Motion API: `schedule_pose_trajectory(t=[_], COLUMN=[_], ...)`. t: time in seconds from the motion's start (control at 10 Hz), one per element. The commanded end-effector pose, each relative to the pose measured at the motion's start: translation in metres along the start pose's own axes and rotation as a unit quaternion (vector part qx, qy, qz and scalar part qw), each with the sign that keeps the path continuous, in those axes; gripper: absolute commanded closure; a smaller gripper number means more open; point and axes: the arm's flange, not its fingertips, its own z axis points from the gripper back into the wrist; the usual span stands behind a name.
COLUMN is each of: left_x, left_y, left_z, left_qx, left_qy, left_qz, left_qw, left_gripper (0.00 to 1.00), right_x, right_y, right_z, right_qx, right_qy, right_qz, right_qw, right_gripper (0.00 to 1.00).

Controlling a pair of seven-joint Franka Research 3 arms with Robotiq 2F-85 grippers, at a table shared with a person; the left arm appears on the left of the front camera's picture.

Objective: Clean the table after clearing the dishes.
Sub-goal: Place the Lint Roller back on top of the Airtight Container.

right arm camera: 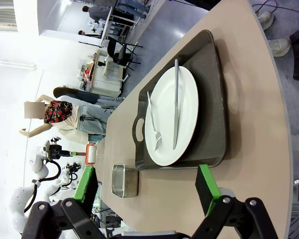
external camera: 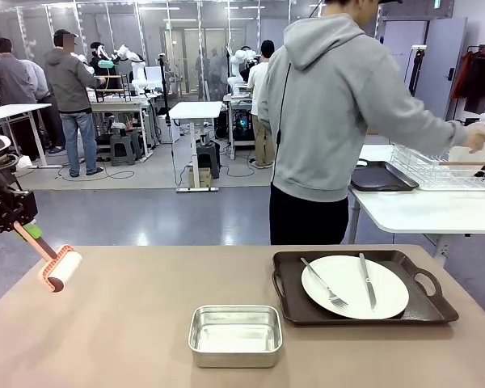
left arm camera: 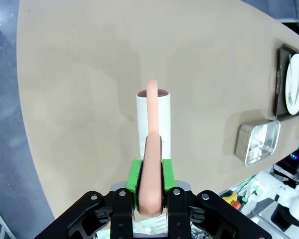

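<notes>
The table (external camera: 105, 347) is laid with its long axis from 9 to 3 o'clock, and it is judged only partly cleared. One tray (external camera: 356, 257) is left at 3 o'clock, its long side along the table's axis. A white plate (external camera: 388, 301) is carried on it. A steel pan (external camera: 235, 310) is set at 6 o'clock, near the robot's edge. Wiping is judged not yet begun.

At 9 o'clock a lint roller (external camera: 61, 269) is held over the table's left edge. Its long axis is carried on from the fingers, aimed down towards 4 o'clock. Contact with the top cannot be told.

The knife (external camera: 368, 281) is laid along 12 to 6. The fork (external camera: 323, 283) is laid with its handle at 11 and its tines at 5.

The left gripper (left arm camera: 152, 177) is pinched on the roller's pink handle. The right gripper (right arm camera: 146, 178) is spread wide and empty, and is aimed at the tray.
</notes>
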Motion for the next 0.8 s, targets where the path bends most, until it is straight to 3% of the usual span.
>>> schedule_pose_trajectory(t=[0.0,0.6,0.7], left_x=[0.002,0.0,0.002], left_y=[0.0,0.0,-0.024], left_z=[0.003,0.0,0.001], left_qx=[-0.004,0.0,0.014], left_qy=[-0.004,0.0,0.012], left_qz=[-0.004,0.0,-0.08], left_qw=[1.0,1.0,0.997], left_gripper=[0.78,0.78,0.78], right_x=[-0.002,-0.002,-0.002], right_y=[0.001,0.001,0.001], right_z=[0.002,0.002,0.002], right_qx=[0.0,0.0,0.0], right_qy=[0.002,0.002,0.002], right_qz=[0.002,0.002,0.002], right_qw=[1.0,1.0,1.0], right_gripper=[0.0,0.0,0.0])
